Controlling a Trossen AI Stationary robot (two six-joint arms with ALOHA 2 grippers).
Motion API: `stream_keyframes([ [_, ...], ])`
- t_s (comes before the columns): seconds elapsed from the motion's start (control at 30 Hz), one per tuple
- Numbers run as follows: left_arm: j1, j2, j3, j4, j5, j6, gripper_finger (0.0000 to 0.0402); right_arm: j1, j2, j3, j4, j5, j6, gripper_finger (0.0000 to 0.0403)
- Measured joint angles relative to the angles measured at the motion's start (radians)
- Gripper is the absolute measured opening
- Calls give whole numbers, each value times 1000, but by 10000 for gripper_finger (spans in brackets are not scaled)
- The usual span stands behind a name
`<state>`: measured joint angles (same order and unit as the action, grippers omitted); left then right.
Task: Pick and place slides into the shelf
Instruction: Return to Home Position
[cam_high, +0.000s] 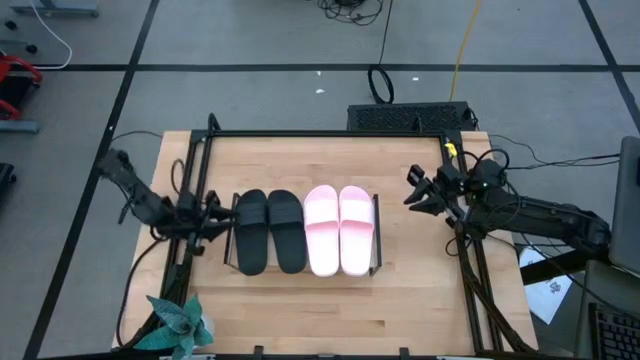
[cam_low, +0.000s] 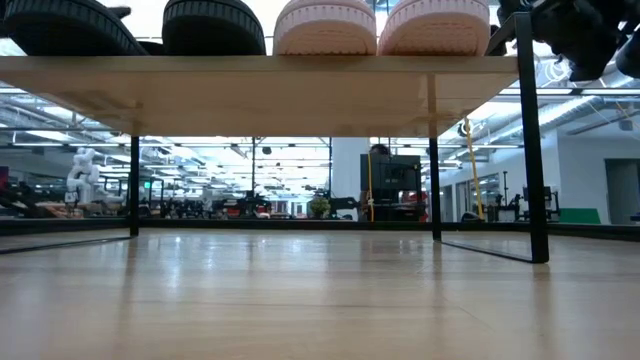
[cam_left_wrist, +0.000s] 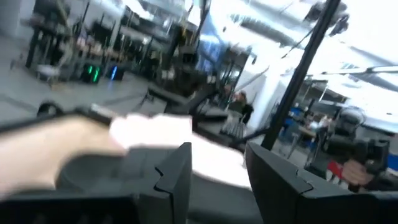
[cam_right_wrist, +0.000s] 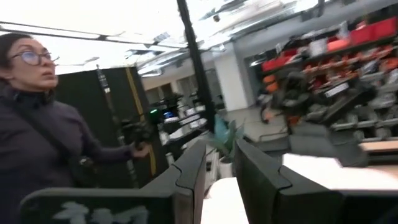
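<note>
four slides (cam_high: 322, 230) line the shelf (cam_high: 377, 236) — left gripper (cam_high: 226, 216) just beside.

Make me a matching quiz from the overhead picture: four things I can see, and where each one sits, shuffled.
Things:
1. black slides
2. pink slides
3. left arm
4. plant

Places:
A. right half of the shelf
B. a corner of the table
C. left half of the shelf
D. beside the shelf's left end

Pairs: 1-C, 2-A, 3-D, 4-B
</note>
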<state>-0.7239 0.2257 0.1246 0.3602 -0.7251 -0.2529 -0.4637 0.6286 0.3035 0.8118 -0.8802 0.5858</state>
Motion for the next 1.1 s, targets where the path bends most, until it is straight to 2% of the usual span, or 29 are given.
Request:
stream_keyframes([
  [0.07,51,-80,14,-55,43,55,147,-13,0,0,0,-52,15,75],
  [0.17,126,-200,71,-257,22,90,147,-43,0,0,0,-127,39,75],
  [0.23,178,-219,127,-384,1,62,147,-59,0,0,0,-164,65,75],
  [0.3,227,-219,174,-496,24,9,147,-72,0,0,0,-200,76,75],
  [0.47,344,-219,173,-554,91,-55,147,-100,1,0,0,-238,76,75],
  [0.67,467,-221,175,-552,194,7,147,-126,1,-1,0,-299,46,75],
  [0.73,503,-221,176,-569,200,28,147,-133,1,-1,0,-304,34,75],
  [0.8,537,-220,175,-584,162,47,147,-142,1,-1,-1,-304,16,75],
  [0.93,616,-221,176,-645,-4,49,147,-158,2,-2,-32,-304,-12,75],
  [1.1,718,-221,176,-758,-184,-30,147,-166,2,-2,-107,-304,-73,75],
])
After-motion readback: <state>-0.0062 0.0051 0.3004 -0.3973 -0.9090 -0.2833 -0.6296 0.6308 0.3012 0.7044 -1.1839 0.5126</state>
